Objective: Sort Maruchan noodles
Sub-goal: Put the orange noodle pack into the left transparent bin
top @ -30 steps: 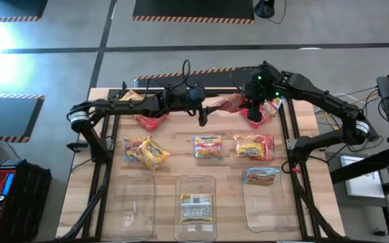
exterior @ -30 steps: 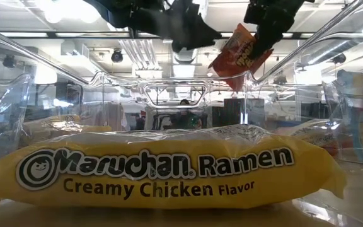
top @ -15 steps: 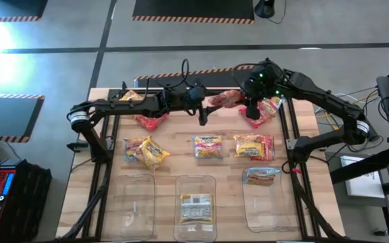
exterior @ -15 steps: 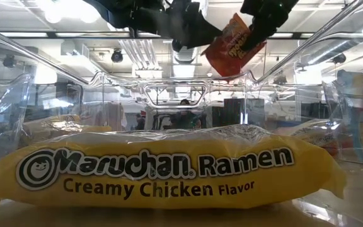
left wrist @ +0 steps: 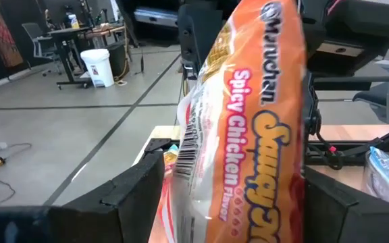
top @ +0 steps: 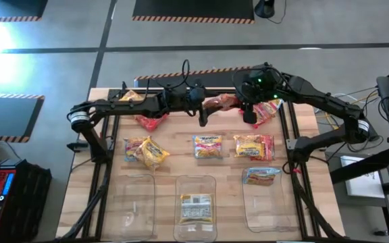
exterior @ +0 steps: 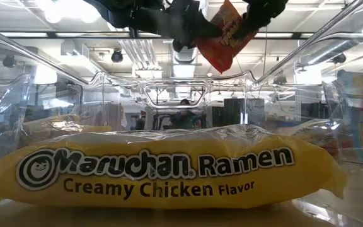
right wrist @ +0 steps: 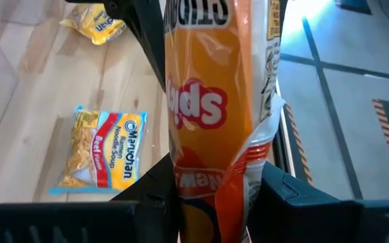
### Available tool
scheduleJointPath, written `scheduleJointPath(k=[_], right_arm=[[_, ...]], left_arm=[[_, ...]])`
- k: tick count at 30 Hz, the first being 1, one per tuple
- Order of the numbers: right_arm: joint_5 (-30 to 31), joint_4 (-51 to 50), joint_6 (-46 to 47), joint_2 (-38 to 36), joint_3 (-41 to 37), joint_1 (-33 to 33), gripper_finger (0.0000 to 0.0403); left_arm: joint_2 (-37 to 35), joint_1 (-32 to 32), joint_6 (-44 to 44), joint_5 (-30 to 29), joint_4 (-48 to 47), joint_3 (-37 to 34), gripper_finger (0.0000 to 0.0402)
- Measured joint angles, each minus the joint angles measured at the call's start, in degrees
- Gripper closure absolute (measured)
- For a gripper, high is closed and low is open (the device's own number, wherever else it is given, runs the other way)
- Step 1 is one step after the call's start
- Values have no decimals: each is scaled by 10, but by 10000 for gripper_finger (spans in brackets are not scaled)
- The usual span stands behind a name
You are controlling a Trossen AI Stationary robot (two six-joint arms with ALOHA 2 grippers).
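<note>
Above the far edge of the wooden counter, the right pincer is clamped on a glossy orange-red Spicy Chicken packet, held off the counter. The left pincer stands wide beside it, its fingers flanking the crinkled packet without gripping. A yellow packet lies flat in the clear middle bin.

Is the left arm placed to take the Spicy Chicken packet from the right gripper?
Probably yes: the left gripper is open, its jaws either side of the Spicy Chicken packet, which the right gripper holds.
</note>
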Motion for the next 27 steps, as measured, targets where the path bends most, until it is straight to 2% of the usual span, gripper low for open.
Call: scheduleJointPath(k=[8,20,27], right_arm=[[0,0,20,-1,0,4,296],[-4,-2,23,-1,0,4,296],[-1,-3,22,-1,0,4,289]], left_arm=[[0,0,-17,16,-33,0,163],[0,-1,-21,44,-39,0,243],[0,-1,-28,46,-39,0,243]])
